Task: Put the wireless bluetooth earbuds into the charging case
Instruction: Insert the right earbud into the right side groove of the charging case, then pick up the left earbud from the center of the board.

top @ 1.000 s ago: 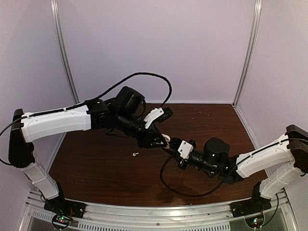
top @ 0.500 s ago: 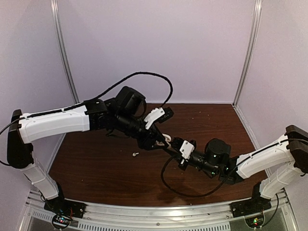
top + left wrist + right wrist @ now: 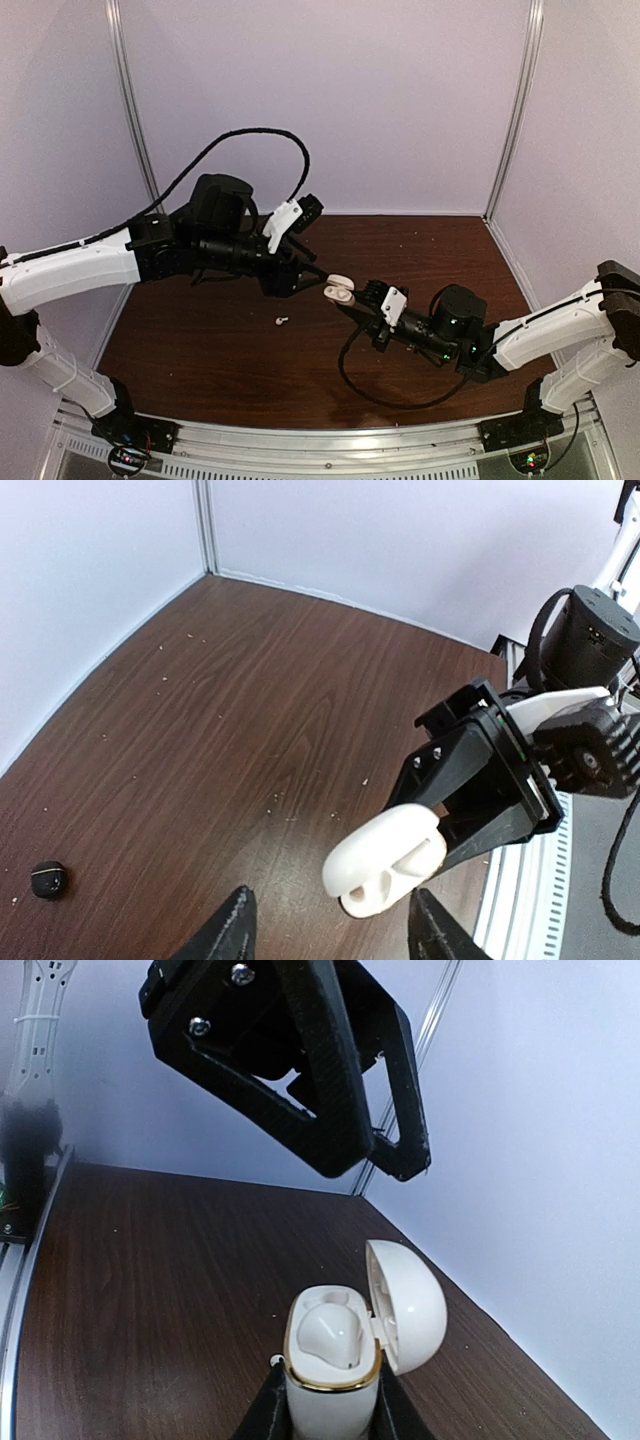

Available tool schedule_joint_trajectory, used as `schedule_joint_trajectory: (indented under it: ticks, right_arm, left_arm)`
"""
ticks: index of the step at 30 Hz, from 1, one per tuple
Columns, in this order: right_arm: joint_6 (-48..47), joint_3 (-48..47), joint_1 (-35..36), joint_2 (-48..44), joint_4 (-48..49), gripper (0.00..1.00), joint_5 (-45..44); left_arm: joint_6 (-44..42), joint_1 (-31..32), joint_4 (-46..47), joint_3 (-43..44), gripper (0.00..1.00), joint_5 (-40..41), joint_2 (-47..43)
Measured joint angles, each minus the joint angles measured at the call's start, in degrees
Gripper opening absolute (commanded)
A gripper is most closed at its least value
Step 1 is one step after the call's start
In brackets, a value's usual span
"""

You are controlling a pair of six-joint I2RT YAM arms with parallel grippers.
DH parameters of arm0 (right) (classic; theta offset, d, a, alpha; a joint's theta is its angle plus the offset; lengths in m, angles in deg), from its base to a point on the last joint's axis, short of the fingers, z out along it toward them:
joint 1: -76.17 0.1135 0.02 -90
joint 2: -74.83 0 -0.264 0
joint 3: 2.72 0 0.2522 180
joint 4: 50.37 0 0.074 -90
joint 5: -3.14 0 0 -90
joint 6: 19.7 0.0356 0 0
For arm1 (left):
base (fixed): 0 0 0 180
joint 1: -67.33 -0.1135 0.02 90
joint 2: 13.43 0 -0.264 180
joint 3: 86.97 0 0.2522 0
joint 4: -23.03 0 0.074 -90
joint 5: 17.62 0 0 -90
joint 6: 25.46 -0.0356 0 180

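No writing, brand, number or sign can be read in any view. The white charging case [image 3: 333, 1400] and the dark wooden worktop [image 3: 250, 710] show no legible marking.

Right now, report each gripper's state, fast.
Left gripper: jaws open, holding nothing.
Right gripper: jaws shut on the white charging case, lid open.
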Motion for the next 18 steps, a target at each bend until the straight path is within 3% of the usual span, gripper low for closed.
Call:
schedule_joint_trajectory:
  ticks: [9, 18]
  right_arm:
    - [2.12, 0.02, -1.86, -5.05, -1.27, 0.00, 1.57]
    - [5.68, 1.49, -4.00, -11.63, -0.61, 0.00, 4.11]
  left_arm:
    - [-0.02, -1.31, 10.73, -11.37, 0.71, 4.50, -11.06]
    - [0.63, -4.37, 19.47, -20.59, 0.71, 6.25, -13.35]
